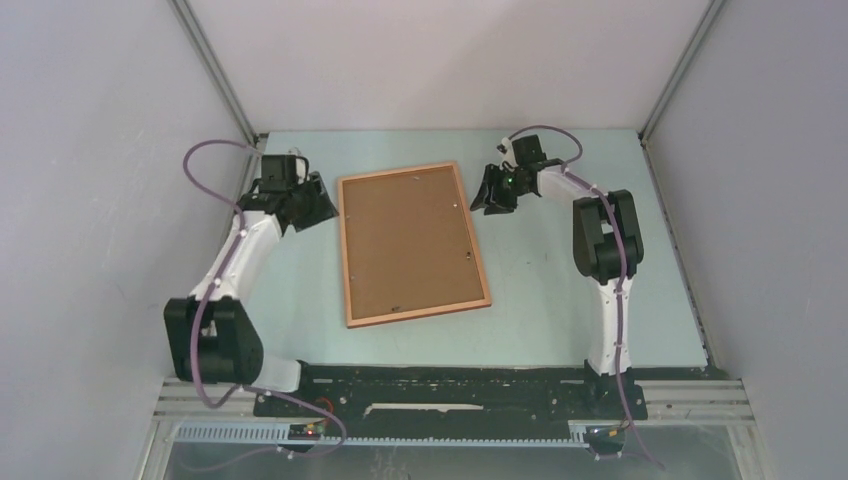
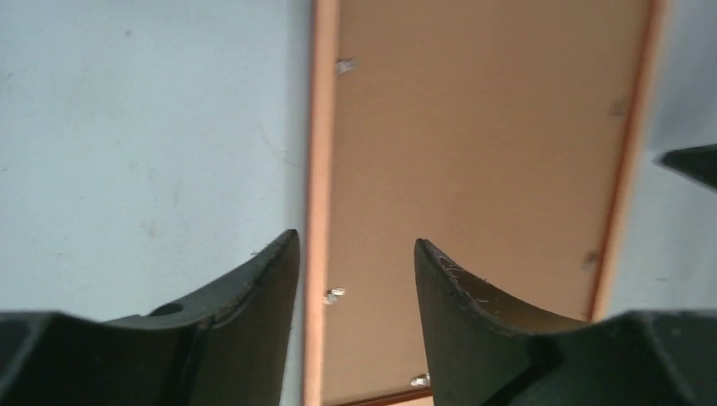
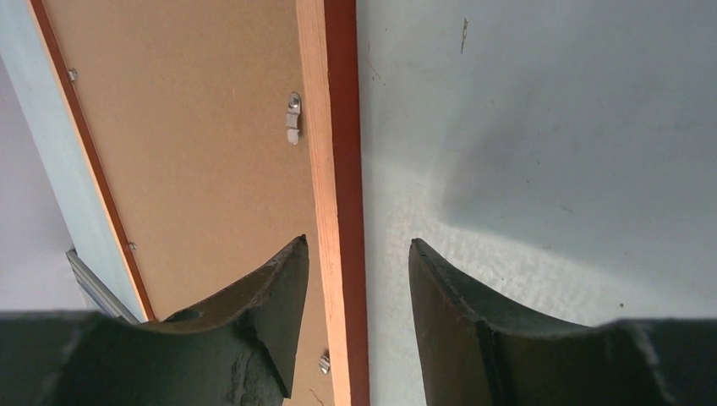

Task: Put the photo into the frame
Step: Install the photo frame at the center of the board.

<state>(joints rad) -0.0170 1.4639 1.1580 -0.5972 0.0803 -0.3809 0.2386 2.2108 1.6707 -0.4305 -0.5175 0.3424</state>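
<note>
The reddish-brown wooden frame [image 1: 349, 260] lies face down in the middle of the table, with the brown backing board [image 1: 410, 240] set in it under small metal clips. The photo is not in view. My left gripper [image 1: 318, 205] is open just off the frame's far left edge; in the left wrist view [image 2: 355, 254] its fingers straddle the frame's rail [image 2: 320, 169]. My right gripper [image 1: 490, 192] is open just off the far right edge; in the right wrist view [image 3: 359, 254] its fingers straddle the frame's rail [image 3: 334, 127]. Both grippers are empty.
The pale blue table [image 1: 560, 290] is enclosed by grey walls on the left, right and back. A black base rail [image 1: 440, 385] runs along the near edge between the two arm bases.
</note>
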